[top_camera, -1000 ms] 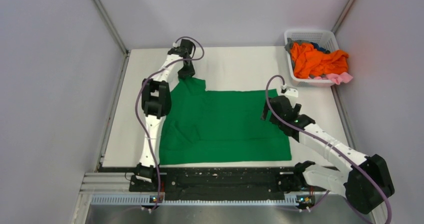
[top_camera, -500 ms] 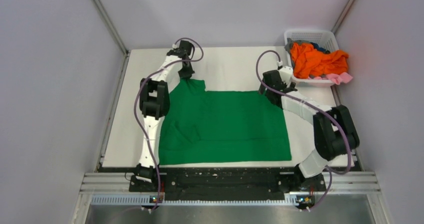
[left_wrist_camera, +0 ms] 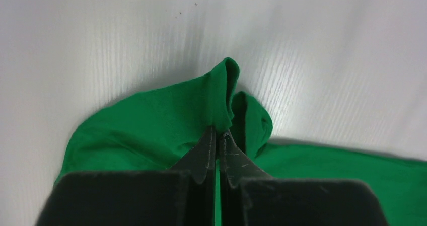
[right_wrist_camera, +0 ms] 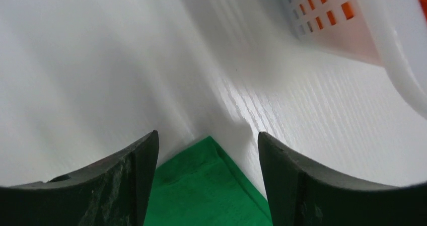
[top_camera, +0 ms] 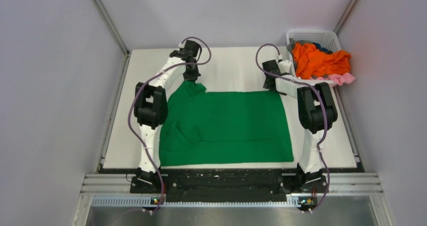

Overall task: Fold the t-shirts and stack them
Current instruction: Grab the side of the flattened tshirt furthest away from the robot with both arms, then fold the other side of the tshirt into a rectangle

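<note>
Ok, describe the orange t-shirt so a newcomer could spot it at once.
Start at the white table and go to its far right corner, where a white lattice basket stands. The orange t-shirt is the crumpled heap filling it, unlike the green t-shirt spread on the table and the pink cloth hanging over the basket's near rim.

The green t-shirt (top_camera: pixel 231 125) is soft matt cloth; the white bench (top_camera: pixel 236 67) shows fine ribbing with a slight sheen; the basket (top_camera: pixel 312 35) is smooth white plastic lattice.

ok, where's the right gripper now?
In the top view the right gripper sits open at the far right corner of the green t-shirt, just left of the white basket.
</note>
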